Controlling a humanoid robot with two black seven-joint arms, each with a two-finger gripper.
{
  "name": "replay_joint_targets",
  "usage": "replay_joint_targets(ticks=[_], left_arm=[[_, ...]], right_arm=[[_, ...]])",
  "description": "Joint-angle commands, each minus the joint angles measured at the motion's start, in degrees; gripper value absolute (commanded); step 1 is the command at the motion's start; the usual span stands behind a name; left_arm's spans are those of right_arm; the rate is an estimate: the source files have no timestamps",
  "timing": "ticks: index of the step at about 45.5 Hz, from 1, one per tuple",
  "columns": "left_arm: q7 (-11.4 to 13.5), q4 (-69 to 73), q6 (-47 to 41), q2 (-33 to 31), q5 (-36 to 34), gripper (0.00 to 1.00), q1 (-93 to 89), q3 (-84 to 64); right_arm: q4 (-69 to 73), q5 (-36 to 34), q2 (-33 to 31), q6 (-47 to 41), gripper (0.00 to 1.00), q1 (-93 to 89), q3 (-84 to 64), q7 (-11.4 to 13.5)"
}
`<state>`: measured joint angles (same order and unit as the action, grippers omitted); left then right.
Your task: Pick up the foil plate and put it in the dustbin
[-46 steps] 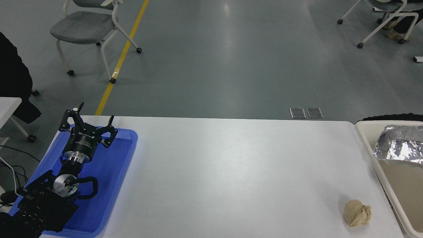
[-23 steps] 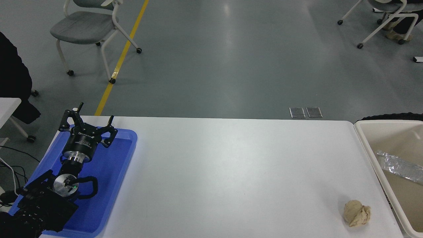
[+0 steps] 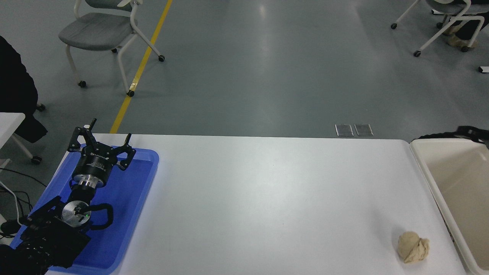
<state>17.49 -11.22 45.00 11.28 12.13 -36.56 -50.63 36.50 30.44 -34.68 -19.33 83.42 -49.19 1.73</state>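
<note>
The dustbin [image 3: 420, 162] is a cream-beige bin standing against the table's right end, cut off by the picture's right edge. The part of its inside that shows is bare. The foil plate is out of view. My left gripper [image 3: 104, 138] is parked open and empty over the blue tray at the lower left. My right gripper is partly in view at the picture's right edge. A dark curved shape [image 3: 471, 133] shows just behind the bin's far rim; it is part of my right gripper.
A shallow blue tray [image 3: 143, 168] lies on the white table's [image 3: 267, 198] left end under the left arm. A small beige wadded paper lump [image 3: 413, 246] lies near the front right, close to the bin. Chairs stand on the floor beyond.
The foil plate stood high in the bin a second ago, sank lower half a second ago, and is now gone from view. The left arm has not moved.
</note>
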Motion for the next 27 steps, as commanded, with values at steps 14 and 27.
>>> replay_joint_targets(ticks=[14, 27], left_arm=[[0.0, 0.1, 0.0, 0.1, 0.0, 1.0, 0.1, 0.0], [0.0, -0.1, 0.0, 0.1, 0.0, 1.0, 0.2, 0.0]], right_arm=[[33.4, -1.8, 10.9, -19.4, 1.0, 32.4, -9.7, 0.2], [43.4, -19.2, 15.6, -25.7, 1.0, 41.4, -12.2, 2.1]])
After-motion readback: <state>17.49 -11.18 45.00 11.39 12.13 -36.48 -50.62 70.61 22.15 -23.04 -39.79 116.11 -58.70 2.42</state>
